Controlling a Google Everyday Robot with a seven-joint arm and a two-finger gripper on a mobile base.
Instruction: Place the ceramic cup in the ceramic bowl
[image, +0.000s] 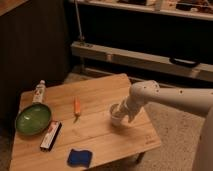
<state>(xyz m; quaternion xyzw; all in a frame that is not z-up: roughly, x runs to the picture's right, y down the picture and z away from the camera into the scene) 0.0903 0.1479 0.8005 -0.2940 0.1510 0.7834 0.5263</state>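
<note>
The ceramic cup (116, 113), small and white, stands upright on the right part of the wooden table (95, 137). My gripper (123, 110) comes in from the right on a white arm and is at the cup, right beside or around it. The ceramic bowl (33, 119), round, green and glossy, sits at the table's left edge, far from the cup and gripper.
A white bottle with a label (39, 92) lies behind the bowl. An orange carrot (77, 107) lies mid-table. A black-and-white flat bar (50, 135) lies right of the bowl. A blue sponge (79, 157) is near the front edge. Dark shelving stands behind the table.
</note>
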